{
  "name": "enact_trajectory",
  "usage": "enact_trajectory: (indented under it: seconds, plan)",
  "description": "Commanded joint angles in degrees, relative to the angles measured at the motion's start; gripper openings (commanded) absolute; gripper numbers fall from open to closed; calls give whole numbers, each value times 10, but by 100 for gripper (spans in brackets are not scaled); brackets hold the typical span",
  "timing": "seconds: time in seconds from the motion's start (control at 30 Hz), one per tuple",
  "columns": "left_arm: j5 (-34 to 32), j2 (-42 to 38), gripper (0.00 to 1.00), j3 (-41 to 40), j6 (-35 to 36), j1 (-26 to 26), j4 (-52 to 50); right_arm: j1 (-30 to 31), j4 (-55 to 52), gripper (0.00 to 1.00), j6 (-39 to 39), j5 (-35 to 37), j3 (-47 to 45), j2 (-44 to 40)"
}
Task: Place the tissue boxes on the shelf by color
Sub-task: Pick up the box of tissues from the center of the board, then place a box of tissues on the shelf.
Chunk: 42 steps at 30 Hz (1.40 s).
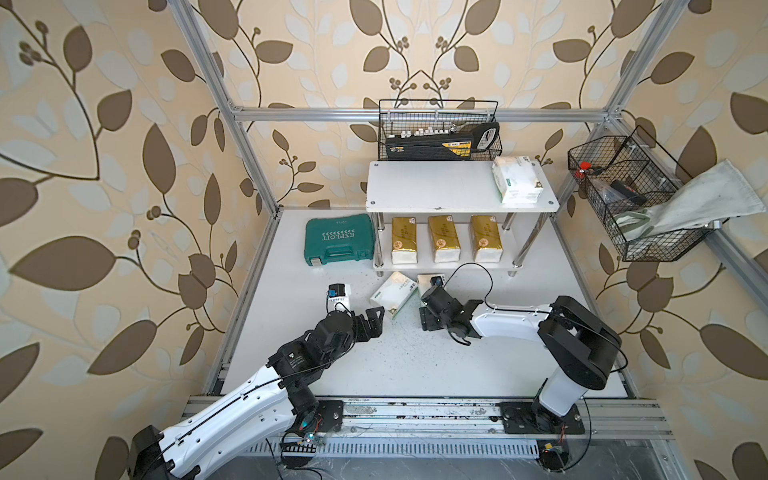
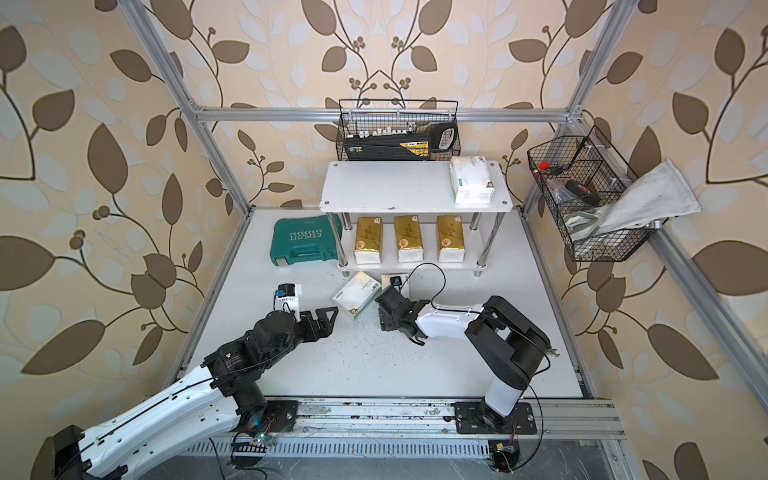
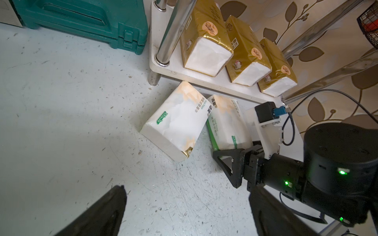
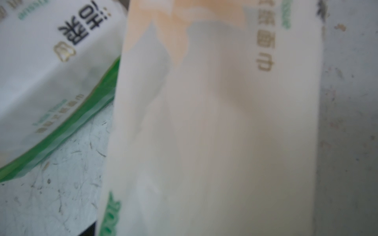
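Step in hand looks like the right gripper (image 1: 446,316) picking up the white tissue pack (image 3: 227,120) underneath it. That pack lies flat on the table (image 1: 395,365) just in front of the shelf (image 1: 436,187) and seems to touch the second white pack (image 1: 394,294) along one edge. To do this well, the gripper probably wants the pack's two narrow sides, near the middle. It should squeeze just enough to dent the soft wrap, then lift straight up before swinging anywhere, since a sideways drag would likely shove the neighbour around. The sensible target is the top board, where the shelved white pack (image 1: 517,179) sits at the right end with lots of bare board beside it. The three gold packs (image 1: 444,238) fill the lower tier, so that keeps the colours apart. The lift has to clear the top board's front edge on the way. Pose-wise, the right arm (image 1: 511,324) is folded low, forearm stretched across the table and wrist tipped down, so the gripper sits right on the pack. Its wrist view is just blurry wrapper, so there's no telling whether the pads have bitten or only straddle it. The left gripper (image 1: 371,322) hovers spread wide over bare table beside the second pack, holding nothing.
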Motion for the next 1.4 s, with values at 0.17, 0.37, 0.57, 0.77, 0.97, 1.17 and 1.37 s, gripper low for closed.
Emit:
enact_trajectory:
  seconds: [0.17,0.37,0.57,0.77,0.97,1.17,1.37]
  plan:
    - [-1,39,99,51,9,-4,5,22,-52,77,6,-11,-35,-80]
    - [6,73,99,111,27,-2,-17,54,-102,77,16,2,-48,-149]
    - [6,101,99,188,48,-3,-58,89,-177,76,26,11,-33,-220]
    - [6,122,99,268,55,-3,-93,115,-255,75,29,26,11,-281]
    - [11,163,99,366,58,-3,-141,125,-312,75,20,33,68,-316]
    - [22,197,99,451,73,-6,-159,133,-350,75,2,35,134,-330]
    - [20,247,99,550,96,-6,-208,133,-395,75,-21,34,224,-328]
